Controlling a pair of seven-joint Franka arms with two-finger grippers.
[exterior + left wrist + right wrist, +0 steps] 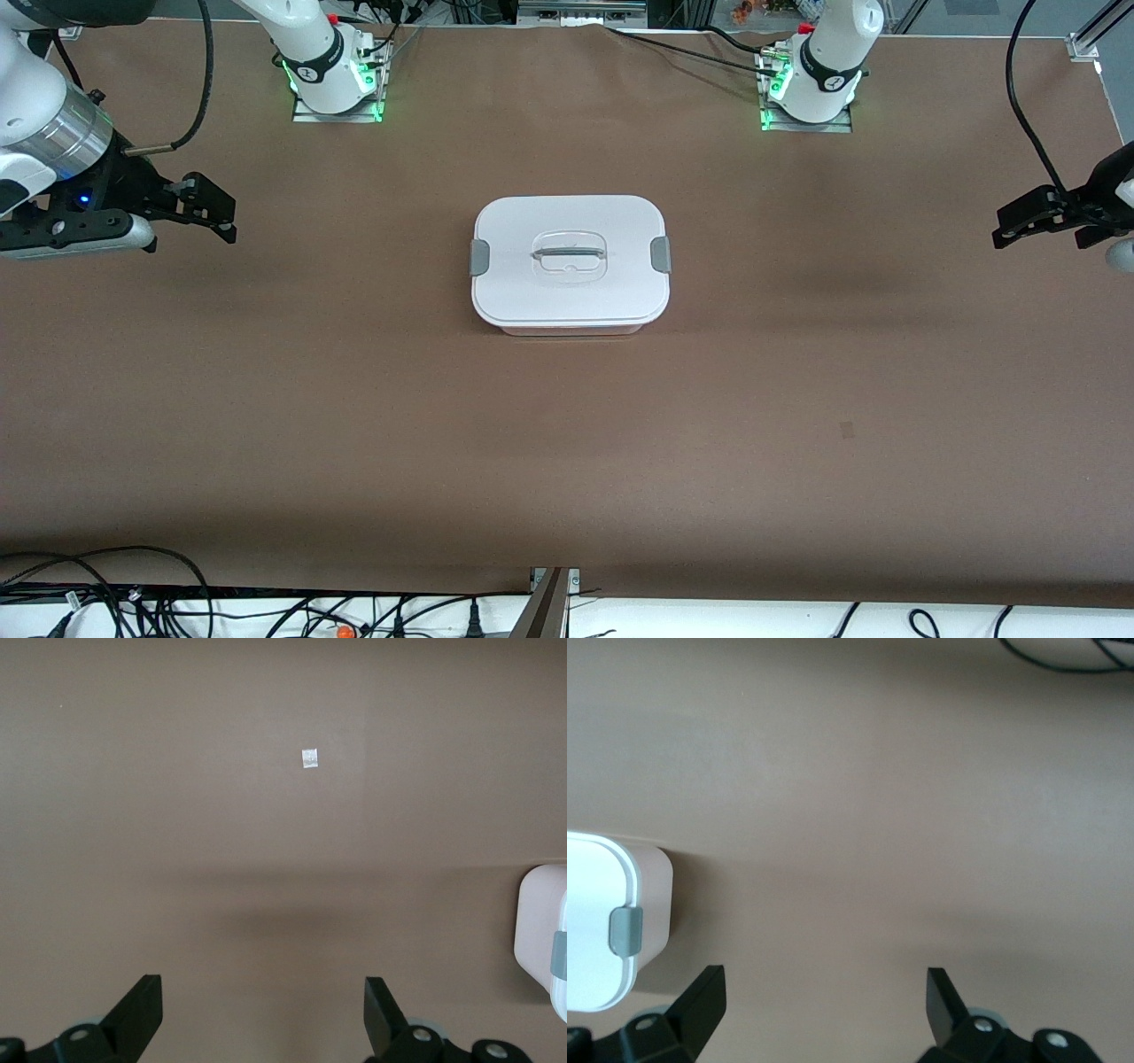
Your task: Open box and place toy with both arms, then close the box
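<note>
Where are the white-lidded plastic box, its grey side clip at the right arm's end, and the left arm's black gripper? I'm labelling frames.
White-lidded plastic box [570, 292]: front view, bare lid surface.
Grey side clip [479, 257]: front view, clip's middle.
Left gripper [1007, 228]: front view, between its open fingertips.

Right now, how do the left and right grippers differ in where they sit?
The left gripper hangs over the table at the left arm's end; the right gripper hangs at the right arm's end. The left wrist view catches only a corner of the box; the right wrist view shows more of it, with one grey clip. Shared: both have open jaws, hold nothing, and point toward the box.
</note>
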